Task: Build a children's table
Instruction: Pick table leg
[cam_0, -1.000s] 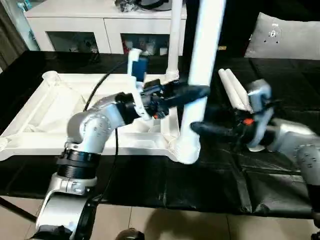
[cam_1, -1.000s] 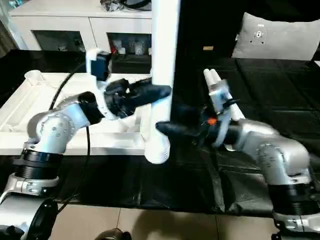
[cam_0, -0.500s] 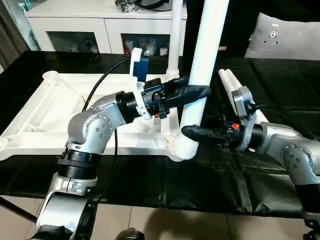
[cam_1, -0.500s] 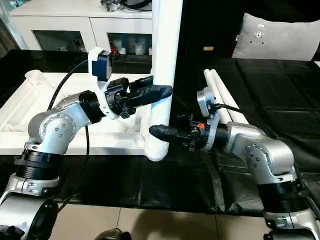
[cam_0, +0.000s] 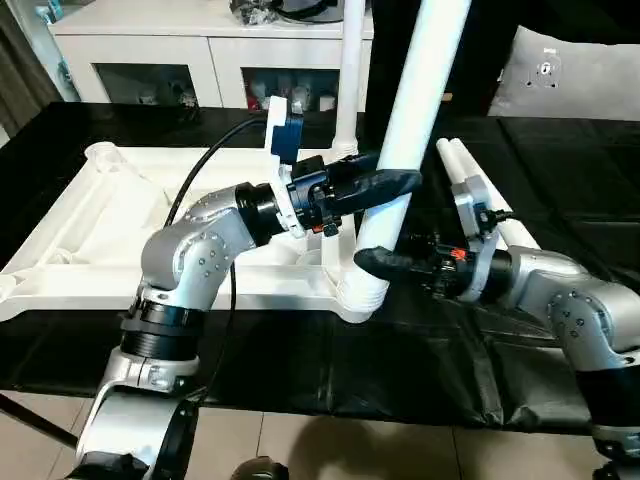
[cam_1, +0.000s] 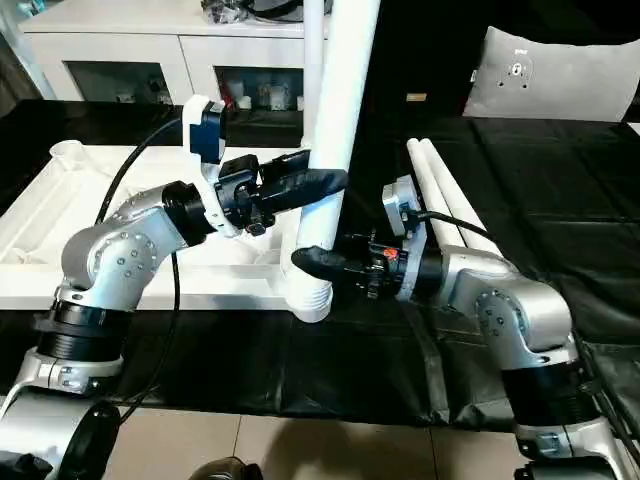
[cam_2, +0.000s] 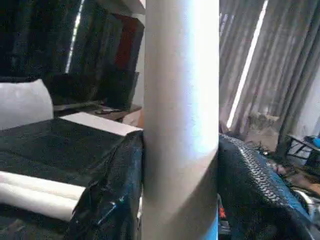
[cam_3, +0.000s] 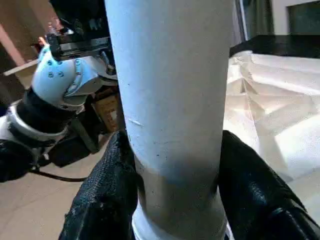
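Observation:
The children's table top lies upside down on the black work surface, ribs up. One leg stands upright in its far right corner socket. A second white leg rises from the near right corner socket, leaning slightly right. My left gripper is shut on this leg at mid height, its fingers pressed against both sides. My right gripper is shut on the same leg lower down, just above the socket, with black fingers hugging the tube. Two more legs lie side by side to the right.
A white cabinet with glass doors stands behind the work surface. A grey cushion rests at the back right. The black cover ends at a front edge above tiled floor.
My right gripper has come in from the right and closed on the leg's lower part. The leg's top has leaned a little to the right. The left gripper has kept its hold.

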